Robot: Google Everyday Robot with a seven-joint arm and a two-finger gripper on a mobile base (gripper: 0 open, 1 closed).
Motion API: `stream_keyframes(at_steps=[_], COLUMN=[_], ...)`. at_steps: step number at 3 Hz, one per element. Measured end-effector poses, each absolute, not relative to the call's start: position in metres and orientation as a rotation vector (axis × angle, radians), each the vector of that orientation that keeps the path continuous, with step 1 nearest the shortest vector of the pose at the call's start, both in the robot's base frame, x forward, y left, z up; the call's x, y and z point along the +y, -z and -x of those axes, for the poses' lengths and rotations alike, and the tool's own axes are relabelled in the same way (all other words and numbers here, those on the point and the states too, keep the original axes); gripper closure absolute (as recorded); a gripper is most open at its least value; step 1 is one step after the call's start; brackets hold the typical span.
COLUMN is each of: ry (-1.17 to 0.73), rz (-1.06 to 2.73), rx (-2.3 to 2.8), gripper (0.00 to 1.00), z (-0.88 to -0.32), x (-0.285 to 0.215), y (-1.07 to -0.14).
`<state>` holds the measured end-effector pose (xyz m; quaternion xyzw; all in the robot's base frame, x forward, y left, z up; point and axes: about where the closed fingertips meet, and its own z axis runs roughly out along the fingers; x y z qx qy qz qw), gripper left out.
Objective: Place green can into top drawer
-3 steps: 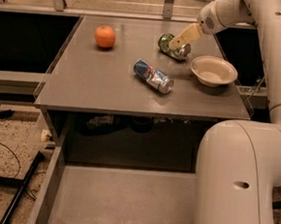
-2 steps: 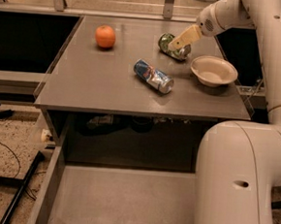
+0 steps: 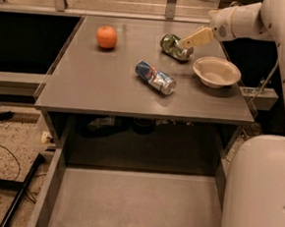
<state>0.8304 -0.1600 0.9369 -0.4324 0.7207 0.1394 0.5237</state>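
Two hazards stand out. One: the green can [image 3: 175, 46] lies on its side at the far right of the bench [image 3: 110, 90], and the end effector [image 3: 196, 38] sits right at its right-hand end. It is wide open, not gripping. A rounded, dented can on its side would likely roll or slip away under an off-centre squeeze. Two: the bowl [image 3: 217, 71] is just beside and the blue-and-silver can [image 3: 155, 77] near, so a low sweep toward the open top drawer [image 3: 135, 203] below the front edge could knock either.
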Motion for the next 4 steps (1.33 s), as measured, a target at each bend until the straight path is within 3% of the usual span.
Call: stream_keyframes(at_steps=[4], ry=[-0.327], rz=[1.065], rx=[1.694], gripper=[0.00], z=[-0.825], x=[-0.142], y=[-0.932])
